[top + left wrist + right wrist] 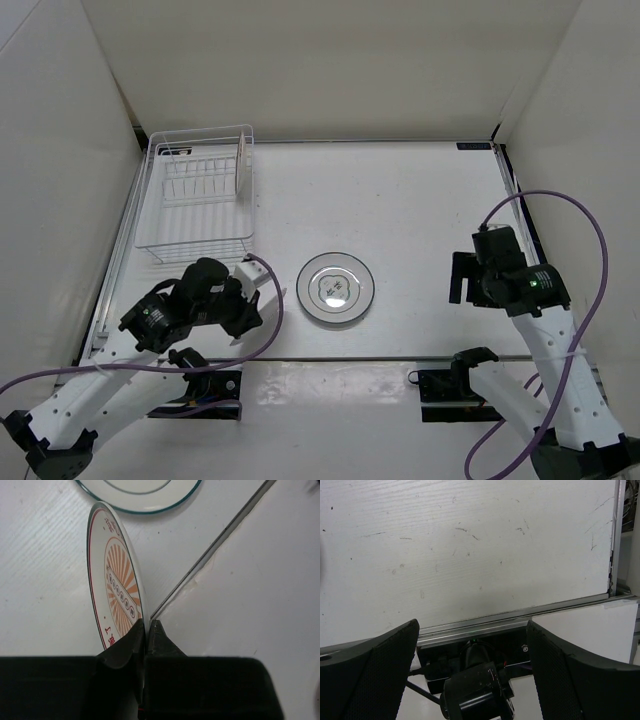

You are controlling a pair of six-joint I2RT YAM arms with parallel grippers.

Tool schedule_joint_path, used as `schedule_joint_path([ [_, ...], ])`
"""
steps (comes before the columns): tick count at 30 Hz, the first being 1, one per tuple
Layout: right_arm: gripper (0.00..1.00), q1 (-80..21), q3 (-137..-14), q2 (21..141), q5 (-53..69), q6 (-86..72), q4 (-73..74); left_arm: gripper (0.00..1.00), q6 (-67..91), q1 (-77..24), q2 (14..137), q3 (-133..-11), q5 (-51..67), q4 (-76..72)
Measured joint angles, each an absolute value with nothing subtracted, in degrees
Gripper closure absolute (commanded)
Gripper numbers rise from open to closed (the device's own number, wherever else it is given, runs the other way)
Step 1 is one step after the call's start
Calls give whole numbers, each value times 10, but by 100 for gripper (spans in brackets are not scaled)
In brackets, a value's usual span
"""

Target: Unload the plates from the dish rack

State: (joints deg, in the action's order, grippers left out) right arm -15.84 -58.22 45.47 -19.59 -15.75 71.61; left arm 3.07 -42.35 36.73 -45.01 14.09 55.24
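Top view: dish rack (198,195) far left with a pale plate (241,162) upright in it, and a white grey-ringed plate (337,288) flat mid-table. Left wrist: left gripper (147,626) pinched tight on the rim of the orange patterned plate (117,587), on edge near the white one. Right wrist: right gripper (472,626) jaws wide apart, holding nothing.

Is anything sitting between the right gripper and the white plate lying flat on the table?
No. The top view shows only bare table between the right gripper and the white plate.
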Motion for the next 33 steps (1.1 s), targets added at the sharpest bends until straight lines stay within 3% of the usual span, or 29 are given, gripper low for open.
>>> schedule_joint_path([
  [20, 11, -158, -579, 468, -203, -160, 714, 96, 139, -435, 370, -302, 65, 265],
  [33, 11, -158, -578, 462, -204, -160, 715, 99, 170, -719, 535, -345, -198, 267],
])
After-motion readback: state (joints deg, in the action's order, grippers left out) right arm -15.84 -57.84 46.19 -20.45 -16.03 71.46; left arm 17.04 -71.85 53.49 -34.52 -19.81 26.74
